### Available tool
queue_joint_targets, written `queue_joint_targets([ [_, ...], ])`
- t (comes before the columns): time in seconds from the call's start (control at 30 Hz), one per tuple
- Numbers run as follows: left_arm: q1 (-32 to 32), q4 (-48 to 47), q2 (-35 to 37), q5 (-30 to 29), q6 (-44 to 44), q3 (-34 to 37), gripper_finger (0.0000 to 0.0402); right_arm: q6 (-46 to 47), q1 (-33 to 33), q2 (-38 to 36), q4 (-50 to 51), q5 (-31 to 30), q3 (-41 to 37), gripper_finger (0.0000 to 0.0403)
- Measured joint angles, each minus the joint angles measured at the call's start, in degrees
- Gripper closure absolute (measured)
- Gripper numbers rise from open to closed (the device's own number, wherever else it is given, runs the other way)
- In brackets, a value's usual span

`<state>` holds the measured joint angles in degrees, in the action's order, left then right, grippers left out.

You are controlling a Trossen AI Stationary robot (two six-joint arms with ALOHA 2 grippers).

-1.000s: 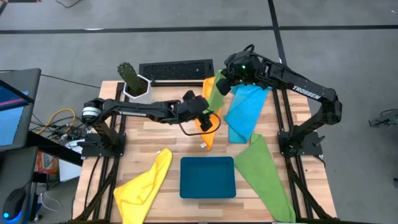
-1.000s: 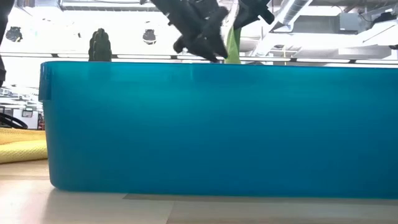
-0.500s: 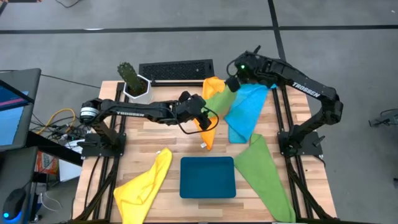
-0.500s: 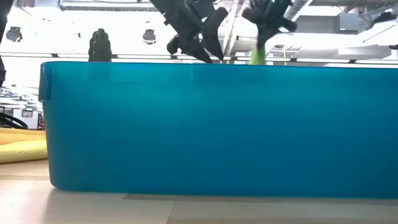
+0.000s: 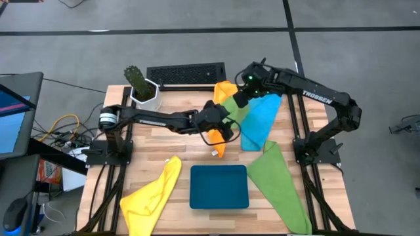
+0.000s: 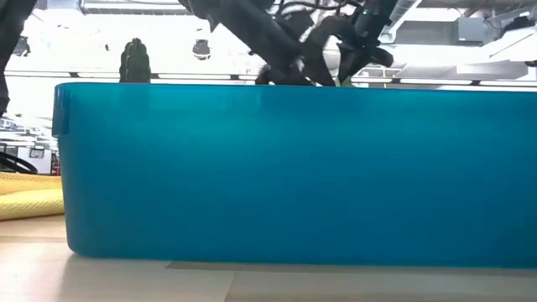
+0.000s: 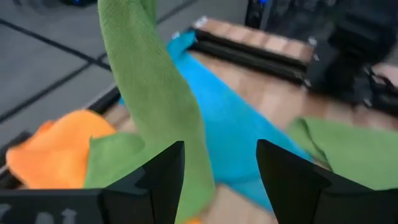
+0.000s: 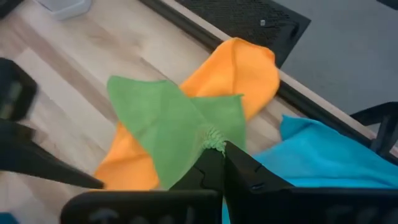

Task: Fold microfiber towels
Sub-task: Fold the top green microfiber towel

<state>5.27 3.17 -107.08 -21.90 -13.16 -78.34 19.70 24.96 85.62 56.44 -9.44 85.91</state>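
Right end effector (image 8: 214, 155) pinching green towel (image 8: 168, 124) corner, left end effector (image 7: 214, 171) wide beside it

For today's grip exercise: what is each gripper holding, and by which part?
The right gripper pinches a corner of the green towel, lifting it. The left gripper is open beside the hanging towel, holding nothing.

Five towels (image 5: 261, 121) (two green), one tray (image 5: 219, 187), one plant (image 5: 136, 78).

Grey floor (image 5: 131, 39) crossed by dark seams all round. Wooden table (image 5: 164, 141) at centre; potted cactus (image 5: 139, 84) at 11 o'clock, black keyboard (image 5: 186, 74) at 12. Monitor (image 5: 13, 115) and cables (image 5: 62, 128) at 9.
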Motion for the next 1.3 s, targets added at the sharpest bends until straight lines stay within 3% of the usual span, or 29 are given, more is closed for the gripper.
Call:
queue_joint_targets([
  [0.1,1.41,5.50,-1.97,-0.49,-0.05,-0.02,0.0208,-0.13,0.63,0.00,0.03,0.30,0.00,0.0388],
  [0.23,2.87,6.08,-3.82,-0.83,-0.26,-1.36,0.0208,-0.19,0.54,0.00,-0.91,0.36,0.00,0.0384],
  [0.4,3.68,9.78,-7.10,2.95,-0.41,-3.16,0.0208,-0.70,0.56,0.00,-3.46,0.41,0.00,0.0377],
  [0.57,3.59,4.52,-10.16,-0.16,-0.29,-6.85,0.0208,-1.76,0.53,0.00,-4.79,0.49,0.00,0.0389],
  [0.77,3.84,1.20,-11.85,-2.07,-0.02,-10.16,0.0214,-2.21,0.70,0.00,-2.90,0.45,0.02,0.0376],
  [0.9,4.40,-0.62,-12.07,-1.28,0.31,-10.85,0.0252,-3.40,1.22,0.00,-2.87,0.32,0.02,0.0382],
  [1.17,5.50,-2.92,-11.82,2.82,2.88,-10.85,0.0387,-4.98,1.85,0.00,-2.47,0.39,0.02,0.0380],
  [1.3,6.31,-11.59,-9.73,5.98,3.05,-10.80,0.0399,-6.44,1.96,-0.02,-1.26,0.38,0.02,0.0383],
])
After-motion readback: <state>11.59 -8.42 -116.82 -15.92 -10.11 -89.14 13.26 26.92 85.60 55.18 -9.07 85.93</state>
